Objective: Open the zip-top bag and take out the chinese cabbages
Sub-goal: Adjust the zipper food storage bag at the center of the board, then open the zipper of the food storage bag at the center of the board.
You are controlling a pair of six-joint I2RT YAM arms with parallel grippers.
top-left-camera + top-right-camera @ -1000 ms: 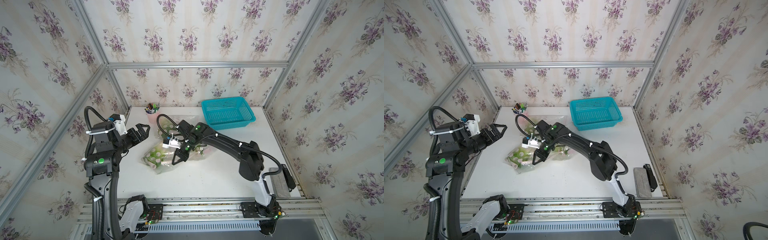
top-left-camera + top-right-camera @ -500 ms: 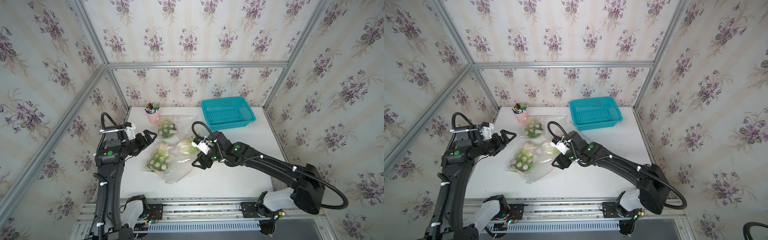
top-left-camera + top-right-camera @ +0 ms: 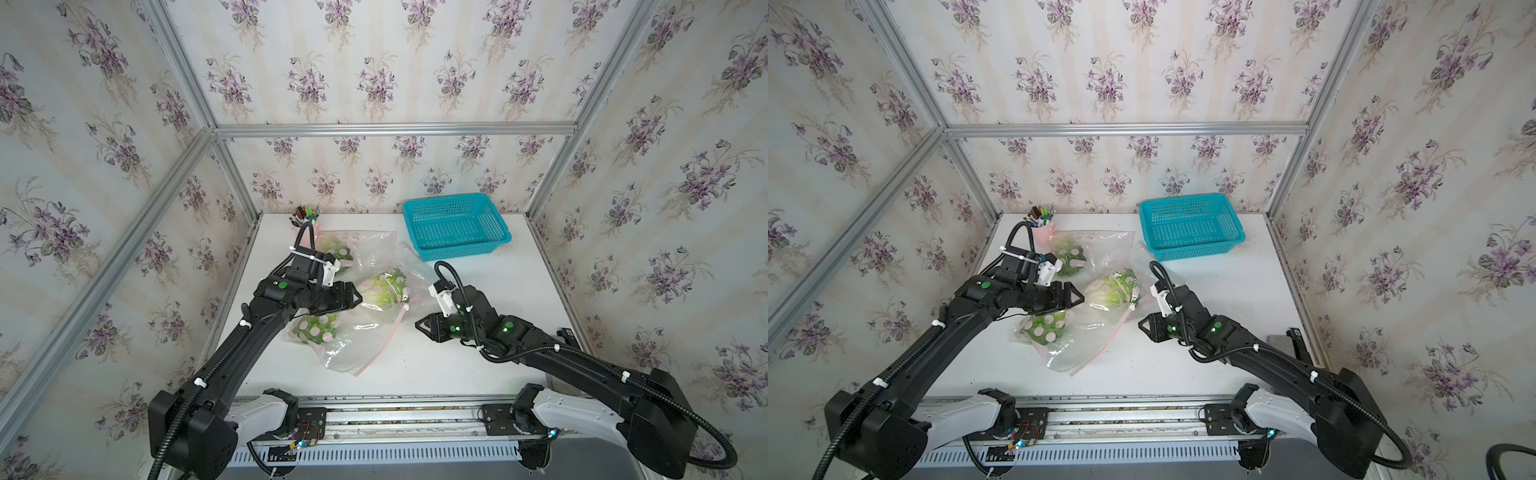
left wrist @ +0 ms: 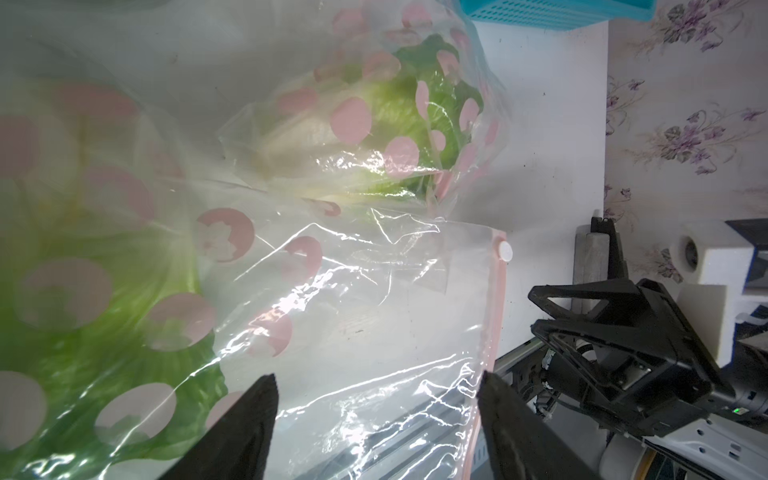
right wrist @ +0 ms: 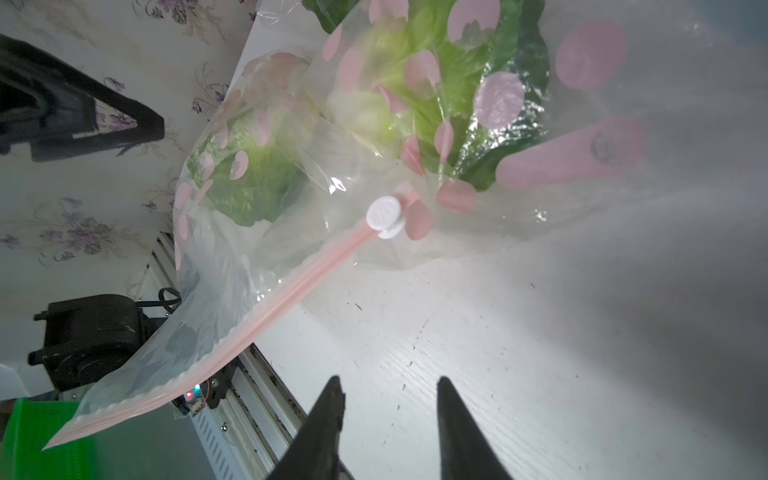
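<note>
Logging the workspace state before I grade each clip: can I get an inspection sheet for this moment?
Surface: white table, bare beside the bags, a few dark specks.
Job's things: back cabbage, middle cabbage and front cabbage, all inside clear pink-dotted plastic; zip-top bag with white slider at one end of its pink strip; bag count unclear.
Clutter: teal basket, pen cup, grey block at the table's edge.
Grippers: left gripper open, facing the bag, holding nothing; right gripper open over bare table, empty.
Cables: left wrist cable and right wrist cable loop free; no snag seen.
Surroundings: floral wallpaper, aluminium frame.
</note>
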